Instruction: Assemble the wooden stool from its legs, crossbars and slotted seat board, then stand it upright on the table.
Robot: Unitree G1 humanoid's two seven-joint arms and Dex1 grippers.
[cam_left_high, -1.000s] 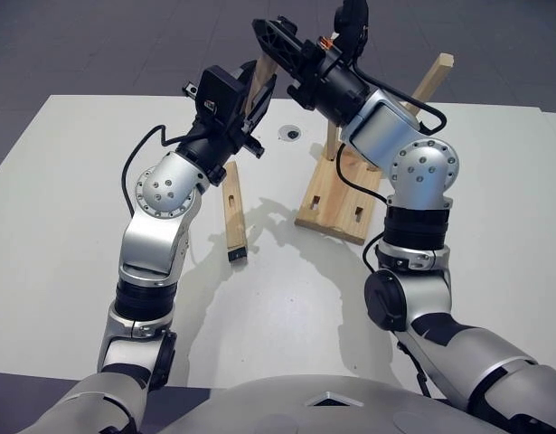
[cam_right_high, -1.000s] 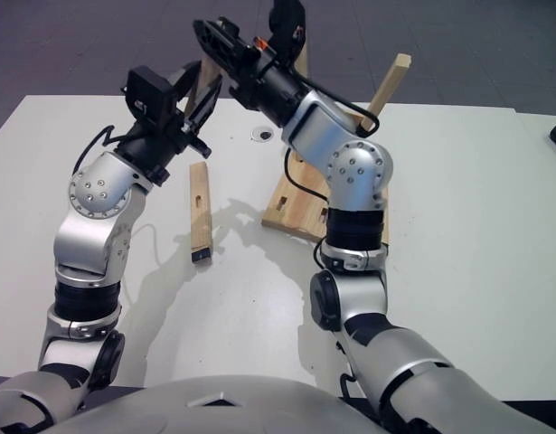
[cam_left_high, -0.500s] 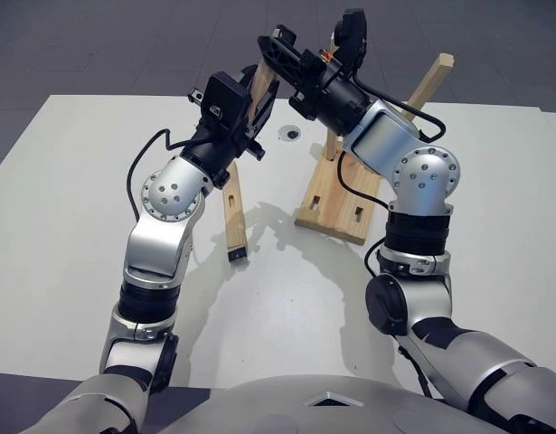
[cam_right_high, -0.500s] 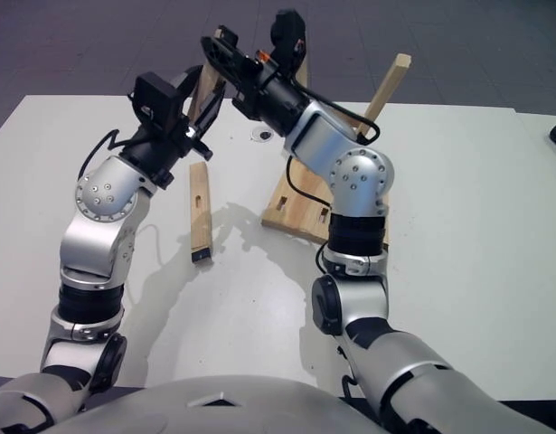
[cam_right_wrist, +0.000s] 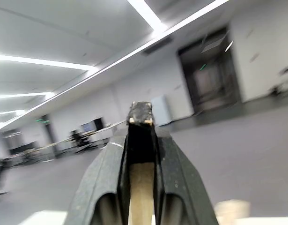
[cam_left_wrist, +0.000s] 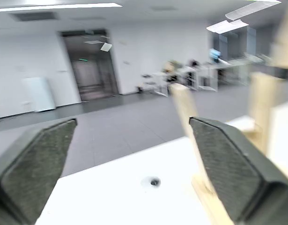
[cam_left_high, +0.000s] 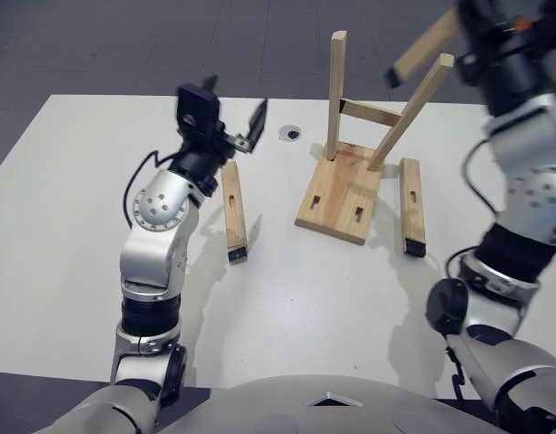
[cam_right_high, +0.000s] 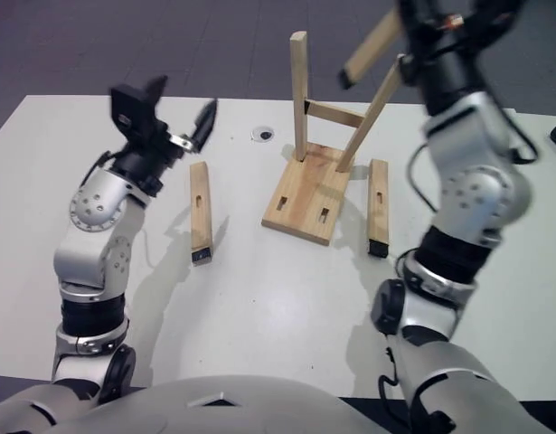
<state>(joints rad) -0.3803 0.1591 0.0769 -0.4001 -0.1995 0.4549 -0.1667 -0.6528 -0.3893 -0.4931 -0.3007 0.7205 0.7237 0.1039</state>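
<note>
While the right gripper (cam_right_wrist: pixel 141 121) clamps a wooden crossbar (cam_left_high: pixel 423 49) high above the seat board (cam_left_high: pixel 325 204), the left gripper (cam_left_wrist: pixel 129 158) hovers left of it, jaws spread wide.

A white bench (cam_left_high: pixel 70 226) with a small round grommet (cam_left_high: pixel 292 134) in its top stands on a dark grey tiled floor (cam_left_high: pixel 124 45). The hall around it has white walls (cam_left_wrist: pixel 134 51), a dark double door (cam_left_wrist: pixel 90 65), a white cabinet (cam_left_wrist: pixel 38 93), far-off desks (cam_left_wrist: pixel 181 75) and long ceiling light strips (cam_right_wrist: pixel 146 14).

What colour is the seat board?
The seat board is pale natural wood; clearest in left eye view.
</note>
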